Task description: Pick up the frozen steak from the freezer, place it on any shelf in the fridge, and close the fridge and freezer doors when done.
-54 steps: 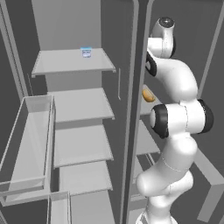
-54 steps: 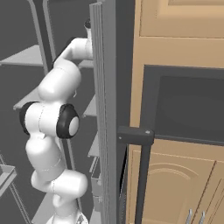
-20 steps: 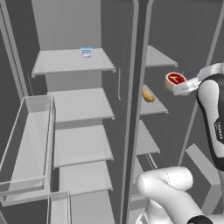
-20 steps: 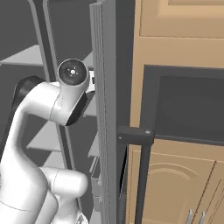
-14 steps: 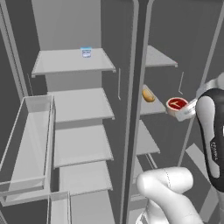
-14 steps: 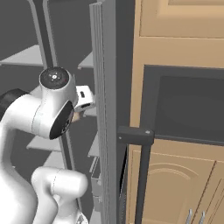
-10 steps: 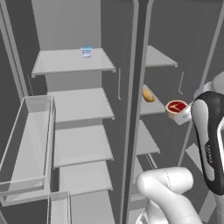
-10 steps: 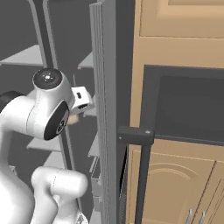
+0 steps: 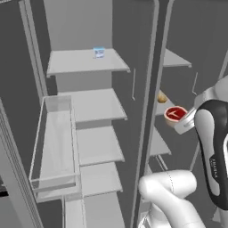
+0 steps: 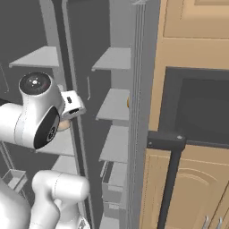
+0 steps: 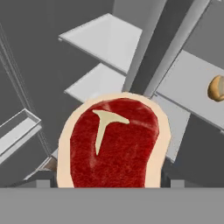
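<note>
Right up close, the flat red frozen steak [image 11: 114,144] with its pale cream rim and a whitish T-shaped streak sits at the white arm's two-finger gripper [image 9: 178,121]. The fingers show at either side of the meat's lower end, but I cannot tell whether they pinch it, though it hangs in mid-air with nothing under it. In the hand view its long axis runs up and away from the hand, broad face toward the camera.

From the left base view the steak [image 9: 175,114] floats in front of the narrow freezer compartment [image 9: 178,84], just right of the grey vertical divider post [image 9: 150,102] that separates the two sides. That post stands between the steak and the wide fridge compartment [image 9: 89,107].

Just behind the steak, a rounded orange-brown lump [image 9: 162,97] rests on a short pale freezer shelf [image 9: 176,58].

Further left, broad smooth pale grey fridge shelves [image 9: 95,104] stack up. A small blue-white cup [image 9: 99,52] stands upright at the back of the top one. The open fridge door's clear plastic bin [image 9: 55,142] juts out at left.
</note>
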